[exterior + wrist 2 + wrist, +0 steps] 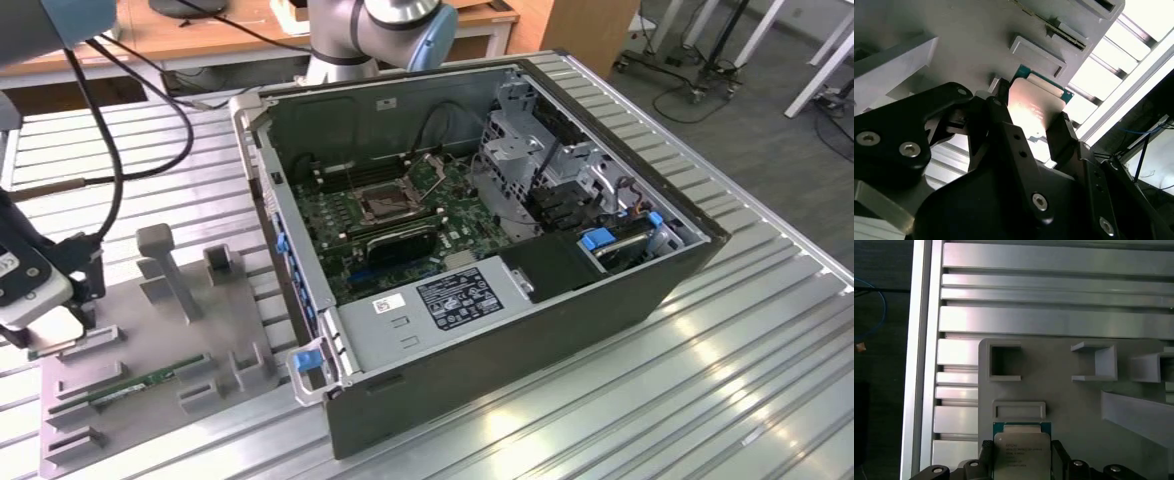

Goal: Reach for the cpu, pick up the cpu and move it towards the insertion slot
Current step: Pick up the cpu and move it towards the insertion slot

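The cpu (1021, 452) is a pale silvery square chip with a green rim, and it sits between my fingers just over the grey fixture plate (1064, 405). My gripper (1022, 456) has a dark finger pressed against each of two opposite edges of the chip. In the second wrist view the cpu (1036, 105) shows the same hold by the gripper (1030, 112). In the exterior view the gripper (40, 300) hangs low over the fixture plate (147, 340) at that view's left. The insertion slot (387, 203) is the metal-framed socket on the motherboard inside the open computer case (467, 330), well to the exterior view's right of the gripper.
Upright grey blocks (167, 270) and holders stand on the fixture plate, and a green memory stick (147, 383) lies in one. Black cables (107, 120) hang above the gripper. The ribbed aluminium table (694, 380) runs around the case. Drive cages (534, 150) crowd the case's far side.
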Controlling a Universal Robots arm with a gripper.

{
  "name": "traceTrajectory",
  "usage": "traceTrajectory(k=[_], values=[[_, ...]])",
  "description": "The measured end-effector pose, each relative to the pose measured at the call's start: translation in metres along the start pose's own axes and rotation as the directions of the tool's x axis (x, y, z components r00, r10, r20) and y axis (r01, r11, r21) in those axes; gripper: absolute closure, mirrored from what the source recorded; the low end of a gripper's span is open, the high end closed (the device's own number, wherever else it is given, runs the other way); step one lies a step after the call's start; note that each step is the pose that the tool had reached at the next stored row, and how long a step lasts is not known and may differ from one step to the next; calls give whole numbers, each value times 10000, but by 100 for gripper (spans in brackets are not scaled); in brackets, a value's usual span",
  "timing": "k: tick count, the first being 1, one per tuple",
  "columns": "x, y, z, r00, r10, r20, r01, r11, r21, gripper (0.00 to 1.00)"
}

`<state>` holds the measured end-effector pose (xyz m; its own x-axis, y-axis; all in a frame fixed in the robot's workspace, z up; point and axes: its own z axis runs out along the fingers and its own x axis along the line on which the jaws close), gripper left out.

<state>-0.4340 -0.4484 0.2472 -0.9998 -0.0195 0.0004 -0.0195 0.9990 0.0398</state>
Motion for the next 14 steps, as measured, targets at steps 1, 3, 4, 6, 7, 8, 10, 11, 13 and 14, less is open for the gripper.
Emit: traceTrajectory(k=[1,3,4,6,7,8,10,11,13,14], values=[[0,1,-24,10000,0,-1,0,10000,0,46],[0,3,-73,10000,0,0,0,10000,0,46],[0,3,-77,10000,0,3,0,10000,-2,46],[0,3,-82,10000,0,0,0,10000,0,46],[0,3,-82,10000,0,1,0,10000,-1,46],[0,3,-83,10000,0,1,0,10000,-1,46],[0,3,-85,10000,0,0,0,10000,0,46],[0,4,-87,10000,0,0,0,10000,0,46],[0,4,-99,10000,0,-4,0,10000,3,46],[0,4,-106,10000,0,-1,0,10000,1,46]])
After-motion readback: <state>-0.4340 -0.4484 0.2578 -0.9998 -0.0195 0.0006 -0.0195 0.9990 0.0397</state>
